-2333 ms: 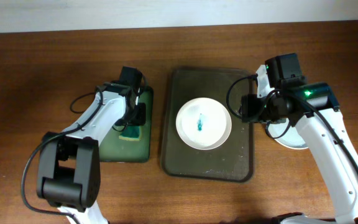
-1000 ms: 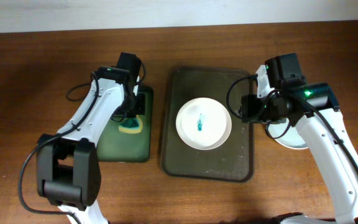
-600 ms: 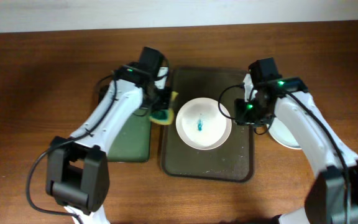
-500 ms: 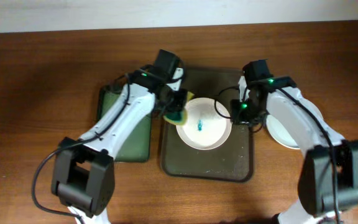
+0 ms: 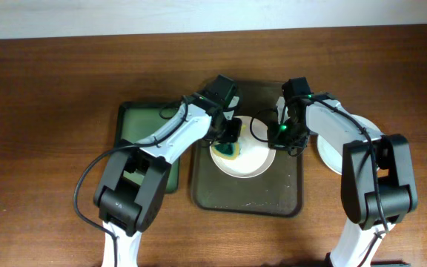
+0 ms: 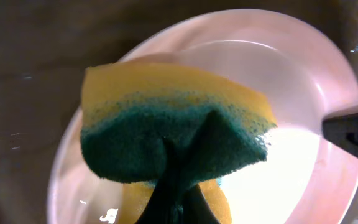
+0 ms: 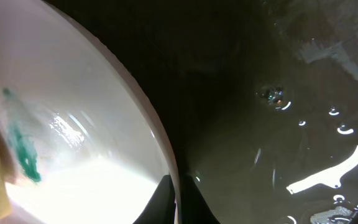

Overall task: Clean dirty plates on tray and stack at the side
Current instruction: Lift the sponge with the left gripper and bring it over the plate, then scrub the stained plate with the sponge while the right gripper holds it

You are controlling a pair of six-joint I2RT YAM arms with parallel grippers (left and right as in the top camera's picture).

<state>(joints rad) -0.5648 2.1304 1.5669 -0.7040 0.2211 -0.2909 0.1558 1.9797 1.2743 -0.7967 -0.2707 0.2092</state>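
Note:
One white plate [image 5: 255,160] lies in the dark olive-brown tray [image 5: 245,197]. A teal smear [image 7: 21,151] shows at the centre of the plate [image 7: 86,93]. My left gripper [image 5: 230,141] is shut on a yellow and green sponge [image 5: 229,151], which rests on the plate's left half. In the left wrist view the sponge [image 6: 173,124] fills the middle, above the plate [image 6: 291,162], with the left gripper [image 6: 176,202] pinching it from below. My right gripper [image 5: 279,138] is shut on the plate's right rim [image 7: 166,158]; its fingertips [image 7: 176,200] clamp the rim from both sides.
A smaller green tray [image 5: 133,137] lies left of the dark tray, partly under my left arm. A white plate [image 5: 330,162] sits on the wooden table to the right, half covered by my right arm. Wet streaks [image 7: 325,171] glisten on the tray floor.
My left arm carried the sponge from the green tray to the plate. My right gripper came down and closed on the plate's right rim.

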